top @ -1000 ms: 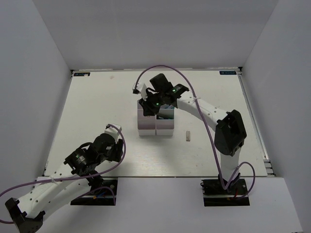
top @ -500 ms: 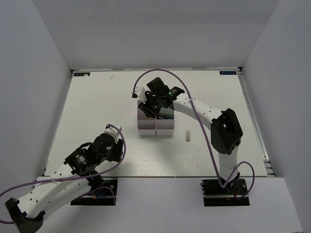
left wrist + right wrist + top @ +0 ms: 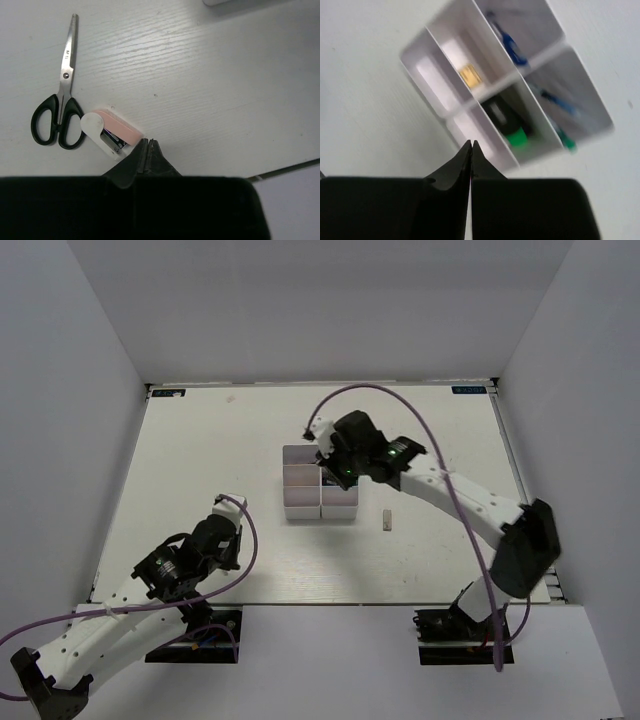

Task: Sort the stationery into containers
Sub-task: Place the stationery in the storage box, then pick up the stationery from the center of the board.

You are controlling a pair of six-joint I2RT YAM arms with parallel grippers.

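The containers (image 3: 303,492), a block of small white open-top bins, stand mid-table. My right gripper (image 3: 326,464) hovers over their far right part, shut and empty. In the right wrist view its tips (image 3: 471,144) hang above a bin wall. The bins hold a tan block (image 3: 470,76), a green-tipped black marker (image 3: 510,126) and blue pens (image 3: 511,44). A small grey stick (image 3: 386,519) lies right of the block. My left gripper (image 3: 148,142) is shut on nothing, in the air above and near a pink and white stapler (image 3: 111,132). Black-handled scissors (image 3: 58,111) lie left of it.
White walls enclose the table on three sides. The left arm (image 3: 170,575) lies low at the near left and hides the stapler and scissors from the top camera. The right arm's elbow (image 3: 525,545) sticks out near the right edge.
The right arm has swung its elbow out to the right and pulled its gripper back across the bins, jaws now shut. The left gripper has shut without moving away.
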